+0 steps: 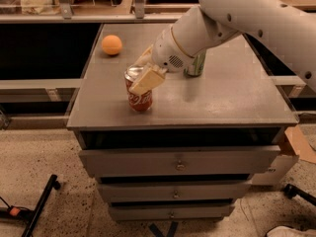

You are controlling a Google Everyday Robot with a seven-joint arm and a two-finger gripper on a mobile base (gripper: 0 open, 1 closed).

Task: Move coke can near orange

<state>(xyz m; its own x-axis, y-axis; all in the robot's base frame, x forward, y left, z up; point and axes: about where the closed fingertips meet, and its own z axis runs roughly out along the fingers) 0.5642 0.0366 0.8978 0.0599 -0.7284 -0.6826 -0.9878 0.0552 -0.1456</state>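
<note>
Coke can [139, 97] stands on the desk [232, 98], toward the front-left of the top surface. Gripper [140, 73] is positioned at the upper half of the can. Its tan fingers [147, 80] grasp the can from both sides, one in front of the silver top and one behind it. Orange [112, 44] lies near the rear-left corner of the desk, well apart from the can. Green can [195, 67] stands farther back, partly hidden by the white arm [237, 14]. Drawers [180, 161] close the desk front below.
</note>
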